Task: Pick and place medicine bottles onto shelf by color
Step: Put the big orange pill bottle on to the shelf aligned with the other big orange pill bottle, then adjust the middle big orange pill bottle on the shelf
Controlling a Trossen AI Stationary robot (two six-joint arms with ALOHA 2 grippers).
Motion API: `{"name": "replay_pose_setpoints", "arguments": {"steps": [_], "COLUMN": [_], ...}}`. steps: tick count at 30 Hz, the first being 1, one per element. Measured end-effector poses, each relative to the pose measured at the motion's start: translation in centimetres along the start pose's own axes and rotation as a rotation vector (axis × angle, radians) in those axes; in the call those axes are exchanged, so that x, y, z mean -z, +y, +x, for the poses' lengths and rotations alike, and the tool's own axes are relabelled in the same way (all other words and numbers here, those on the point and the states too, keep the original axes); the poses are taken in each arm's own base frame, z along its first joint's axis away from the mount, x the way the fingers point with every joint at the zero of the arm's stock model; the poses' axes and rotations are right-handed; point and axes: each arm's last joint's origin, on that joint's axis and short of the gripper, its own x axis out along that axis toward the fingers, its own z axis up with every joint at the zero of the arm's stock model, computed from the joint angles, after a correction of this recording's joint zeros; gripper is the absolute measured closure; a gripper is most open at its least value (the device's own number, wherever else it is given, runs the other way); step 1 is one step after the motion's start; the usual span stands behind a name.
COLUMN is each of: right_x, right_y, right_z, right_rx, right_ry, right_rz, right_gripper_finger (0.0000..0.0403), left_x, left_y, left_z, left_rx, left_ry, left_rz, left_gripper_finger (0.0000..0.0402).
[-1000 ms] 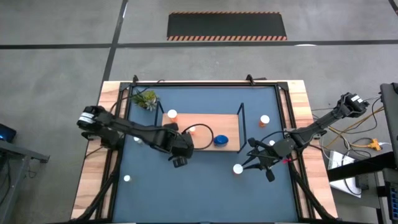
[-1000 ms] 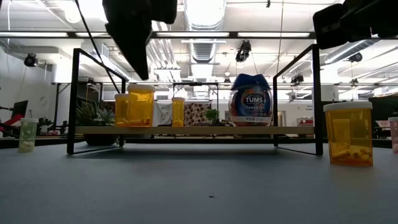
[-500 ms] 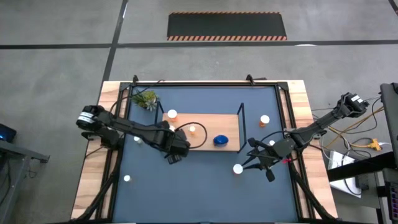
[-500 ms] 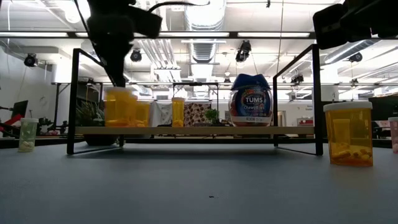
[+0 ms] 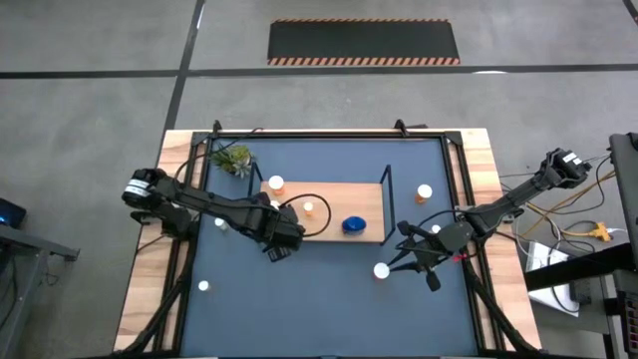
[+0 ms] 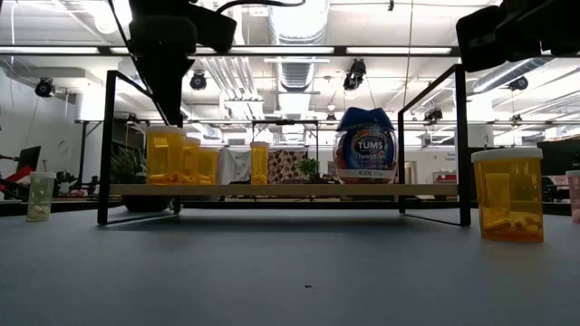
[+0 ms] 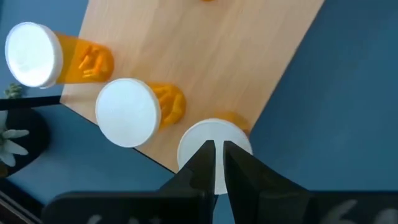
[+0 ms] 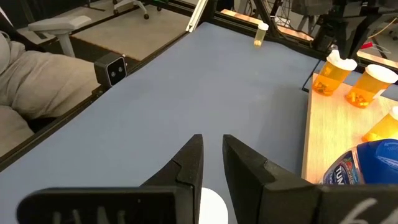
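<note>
- The left hand reaches across from the counter's left side and hangs at the shelf's near-left corner, its fingers pressed together just above an orange bottle's white cap.
- The right hand waits well above the blue mat, right of the shelf, fingers narrowly apart over a white-capped bottle.
- Orange bottles crowd the shelf's left end; the blue bottle stands toward its right.
- Open mat lies in front of the shelf.

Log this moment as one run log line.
left gripper: shut above orange bottle on shelf | right gripper: waiting over mat
</note>
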Motion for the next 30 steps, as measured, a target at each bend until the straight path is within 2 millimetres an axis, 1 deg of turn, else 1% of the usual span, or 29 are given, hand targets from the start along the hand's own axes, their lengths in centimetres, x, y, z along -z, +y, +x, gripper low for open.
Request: {"name": "replay_pose_setpoints", "arguments": {"steps": [7, 13, 17, 22, 26, 30], "right_x": [0.0, 0.0, 0.0, 0.0, 0.0, 0.0], "right_y": [0.0, 0.0, 0.0, 0.0, 0.0, 0.0], "right_z": [0.0, 0.0, 0.0, 0.0, 0.0, 0.0], "right_rx": [0.0, 0.0, 0.0, 0.0, 0.0, 0.0], "right_ry": [0.004, 0.004, 0.003, 0.004, 0.004, 0.004], "right_rz": [0.008, 0.008, 0.008, 0.008, 0.007, 0.007], "right_gripper_finger": [0.0351, 0.0351, 0.0351, 0.0351, 0.0351, 0.0351], "left_x": [0.5, 0.5, 0.0, -0.9, -1.6, -2.5], "left_y": [0.1, 0.1, 0.1, 0.1, 0.5, 1.8], "left_z": [0.7, 0.6, -0.2, -1.6, -2.3, -1.9], "left_rx": [-0.028, -0.024, -0.001, 0.024, -0.041, -0.109], "left_ry": [0.025, 0.022, 0.001, -0.051, -0.123, -0.14], "left_rz": [0.012, 0.011, 0.018, 0.073, 0.102, 0.135], "left_gripper_finger": [0.0387, 0.0387, 0.0387, 0.0387, 0.0387, 0.0387]}}
